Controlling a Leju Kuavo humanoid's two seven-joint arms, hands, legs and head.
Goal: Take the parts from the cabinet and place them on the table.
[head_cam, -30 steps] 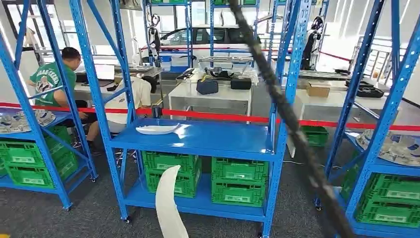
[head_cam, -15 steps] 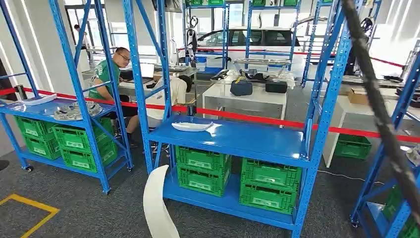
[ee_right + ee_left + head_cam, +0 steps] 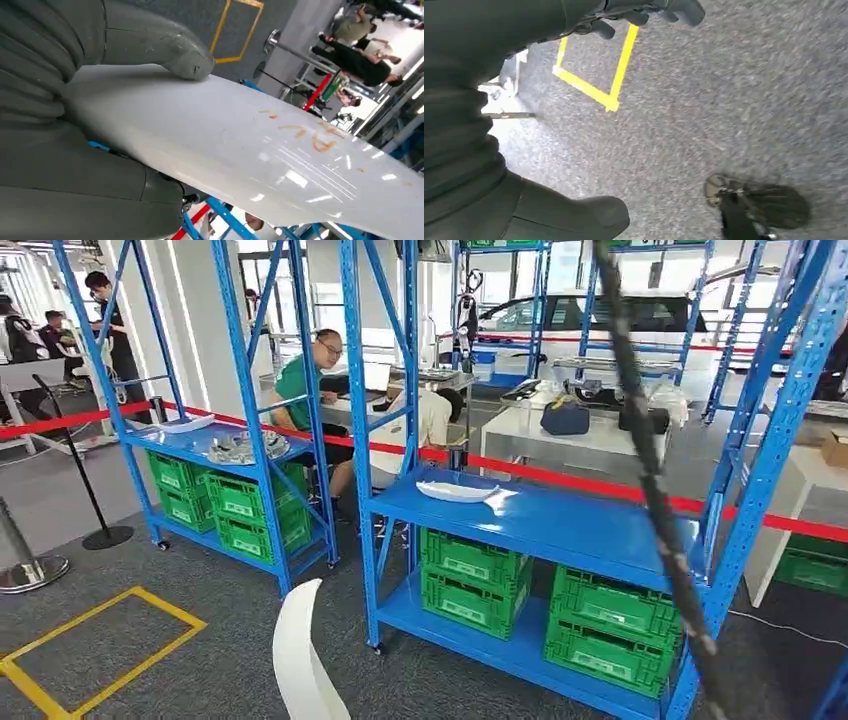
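Observation:
A long, curved white part rises from the bottom edge of the head view. In the right wrist view my right hand grips this white part, with the thumb pressed on its glossy face. A second white part lies on the middle shelf of the blue cabinet rack ahead. My left hand hangs over grey carpet, fingers and thumb apart, holding nothing.
Green crates fill the rack's lower shelves. A second blue rack to the left carries grey parts. A seated person in green is behind it. Red barrier tape, a stanchion, yellow floor marking, a dark cable close ahead.
The whole scene has slid to the right: the camera has turned left. More of the left rack, stanchions and yellow floor marking has come into view. The white part stays in my right hand.

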